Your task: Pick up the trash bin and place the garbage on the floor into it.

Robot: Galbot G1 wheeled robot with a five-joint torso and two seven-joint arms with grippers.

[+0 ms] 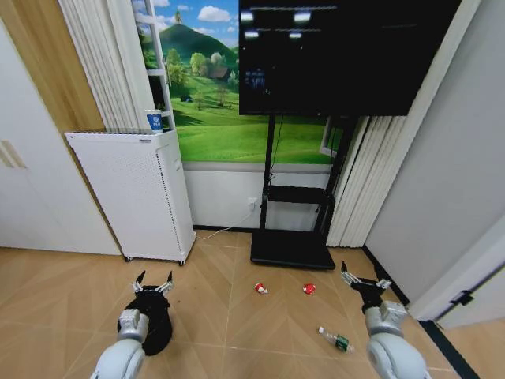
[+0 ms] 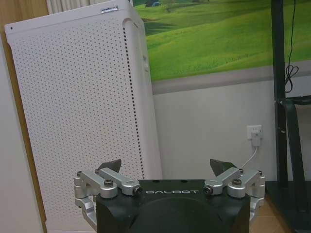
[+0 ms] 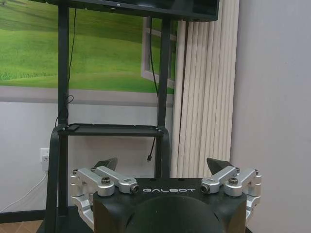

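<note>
wood floor (image 1: 237, 316), white perforated appliance (image 1: 134, 193)

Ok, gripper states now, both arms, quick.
Left gripper: open, empty, above the trash bin.
Right gripper: open, empty, raised above the floor.

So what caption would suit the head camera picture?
Both open grippers, left and right, hover above the trash bin and floor litter.
</note>
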